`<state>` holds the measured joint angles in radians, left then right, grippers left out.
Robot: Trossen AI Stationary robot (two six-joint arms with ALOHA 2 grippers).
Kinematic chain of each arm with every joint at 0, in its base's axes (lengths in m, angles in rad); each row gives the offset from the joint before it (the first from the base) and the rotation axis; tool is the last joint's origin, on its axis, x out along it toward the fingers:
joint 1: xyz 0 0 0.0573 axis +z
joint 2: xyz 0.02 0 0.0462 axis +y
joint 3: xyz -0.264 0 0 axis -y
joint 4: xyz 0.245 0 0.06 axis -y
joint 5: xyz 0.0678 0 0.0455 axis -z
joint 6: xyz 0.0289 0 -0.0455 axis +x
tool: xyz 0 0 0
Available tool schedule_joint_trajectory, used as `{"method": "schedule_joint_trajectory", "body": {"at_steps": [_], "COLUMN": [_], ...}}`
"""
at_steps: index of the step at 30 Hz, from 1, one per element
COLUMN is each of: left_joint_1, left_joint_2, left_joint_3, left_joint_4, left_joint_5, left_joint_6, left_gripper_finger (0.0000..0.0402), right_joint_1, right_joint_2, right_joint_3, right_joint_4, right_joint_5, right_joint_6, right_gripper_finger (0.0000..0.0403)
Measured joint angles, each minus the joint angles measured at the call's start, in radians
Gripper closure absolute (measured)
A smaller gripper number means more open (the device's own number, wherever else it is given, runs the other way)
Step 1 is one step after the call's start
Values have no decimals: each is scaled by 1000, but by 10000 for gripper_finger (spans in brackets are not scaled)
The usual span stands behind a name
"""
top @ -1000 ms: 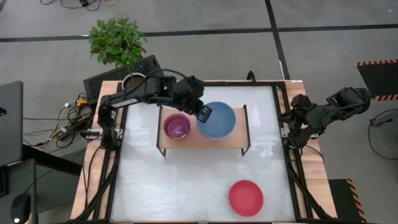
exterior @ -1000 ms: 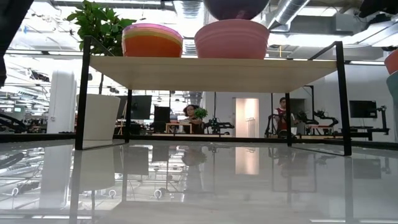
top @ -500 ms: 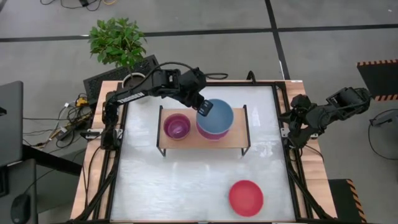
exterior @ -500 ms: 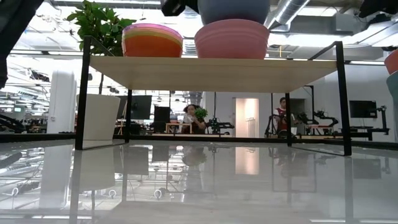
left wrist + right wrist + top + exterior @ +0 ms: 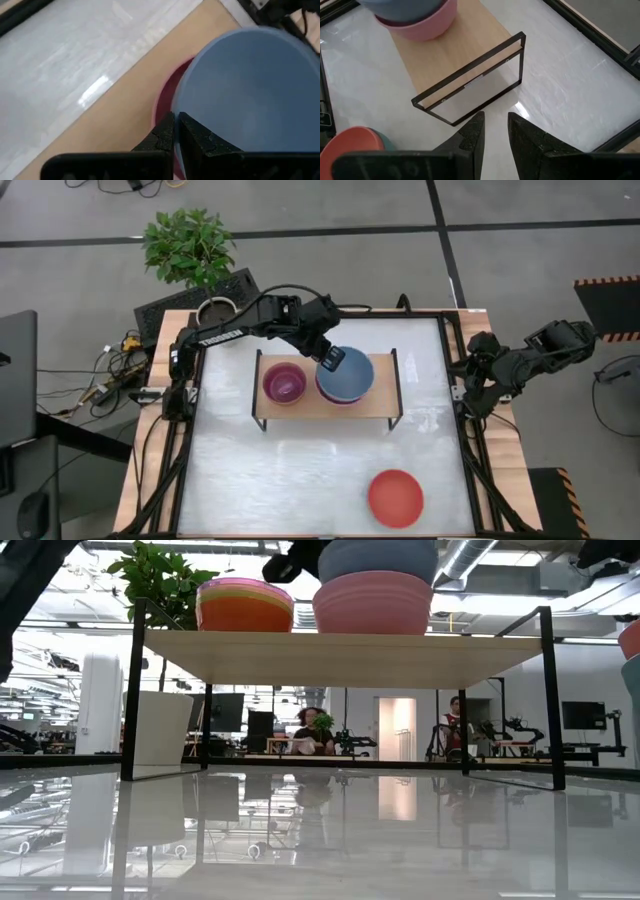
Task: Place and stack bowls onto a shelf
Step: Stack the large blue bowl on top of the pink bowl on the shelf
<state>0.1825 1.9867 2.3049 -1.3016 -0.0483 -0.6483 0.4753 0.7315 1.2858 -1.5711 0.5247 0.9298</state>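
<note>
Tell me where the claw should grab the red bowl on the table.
Grip the red bowl by its rim, coming straight down from above: it sits upright and open, stacked on a teal bowl on the table, so a thin rim edge probably fits between the fingers anywhere around it.

From my station I saw a leafy potted plant (image 5: 188, 242) standing on the table at its far left corner, loose cables (image 5: 115, 365) trailing off its left edge, and a seated person (image 5: 308, 736) far behind in the room.
</note>
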Motion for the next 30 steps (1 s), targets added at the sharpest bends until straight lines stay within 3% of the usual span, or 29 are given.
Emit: {"method": "schedule_joint_trajectory", "body": {"at_steps": [9,21,30], "left_joint_1": [0,2,-2], "left_joint_2": [-2,-2,-14], "left_joint_3": [1,1,52], "left_joint_4": [10,4,10], "left_joint_5": [4,6,91], "left_joint_6": [-16,-13,49], "left_gripper_finger": [393,314,323], "right_joint_1": [0,0,0], "right_joint_2": [0,0,0], "right_joint_3": [0,0,0], "right_joint_4": [0,0,0], "right_joint_5": [0,0,0], "right_joint_6": [-23,-23,-22], "right_gripper_finger": [290,290,290]}}
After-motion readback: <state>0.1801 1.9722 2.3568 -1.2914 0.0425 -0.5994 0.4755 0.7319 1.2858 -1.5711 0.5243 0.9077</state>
